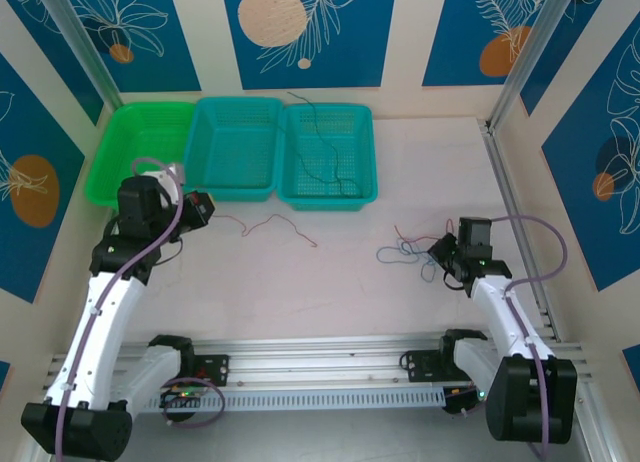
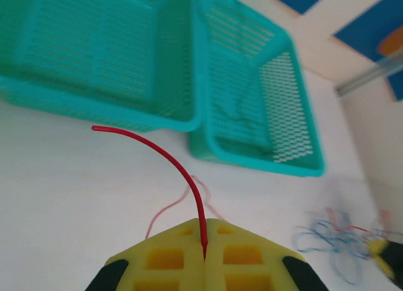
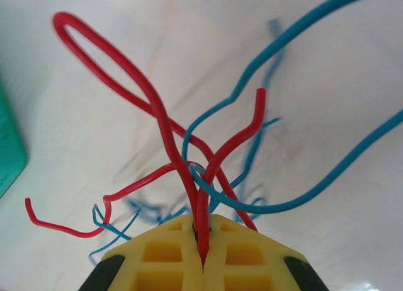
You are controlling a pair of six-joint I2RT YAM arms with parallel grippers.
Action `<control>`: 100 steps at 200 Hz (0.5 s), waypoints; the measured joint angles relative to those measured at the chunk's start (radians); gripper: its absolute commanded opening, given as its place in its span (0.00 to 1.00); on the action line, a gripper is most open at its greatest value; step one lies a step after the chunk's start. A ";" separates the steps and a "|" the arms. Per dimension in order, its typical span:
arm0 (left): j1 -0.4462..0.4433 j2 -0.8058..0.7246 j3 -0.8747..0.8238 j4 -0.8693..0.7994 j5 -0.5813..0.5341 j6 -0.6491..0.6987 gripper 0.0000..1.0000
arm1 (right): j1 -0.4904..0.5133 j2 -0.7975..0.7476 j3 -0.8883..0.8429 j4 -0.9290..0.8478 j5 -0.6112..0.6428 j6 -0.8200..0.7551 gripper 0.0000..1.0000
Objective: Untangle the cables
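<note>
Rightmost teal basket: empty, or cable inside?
Not empty: a dark cable lies in the basket, one end over its far rim.

Far edge of table (image 1: 330, 302): L basket (image 1: 150, 142), mid basket (image 1: 235, 142), R basket (image 1: 300, 200) side by side, a cable (image 1: 325, 157) inside R basket. Second cable (image 1: 270, 225) is held up by left gripper before mid basket; cable bunch (image 1: 410, 247) well to its right.
</note>
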 measured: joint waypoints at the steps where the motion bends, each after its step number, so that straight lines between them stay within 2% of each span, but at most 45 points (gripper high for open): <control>1: 0.000 0.003 0.005 0.001 0.008 -0.004 0.00 | 0.001 0.000 0.000 0.001 -0.003 -0.001 0.00; 31: 0.000 0.101 0.193 0.019 0.086 -0.022 0.00 | 0.072 0.000 0.000 0.034 -0.085 -0.030 0.00; 100: 0.001 0.385 0.862 0.000 0.098 0.007 0.00 | 0.138 0.000 0.000 0.055 -0.095 -0.033 0.00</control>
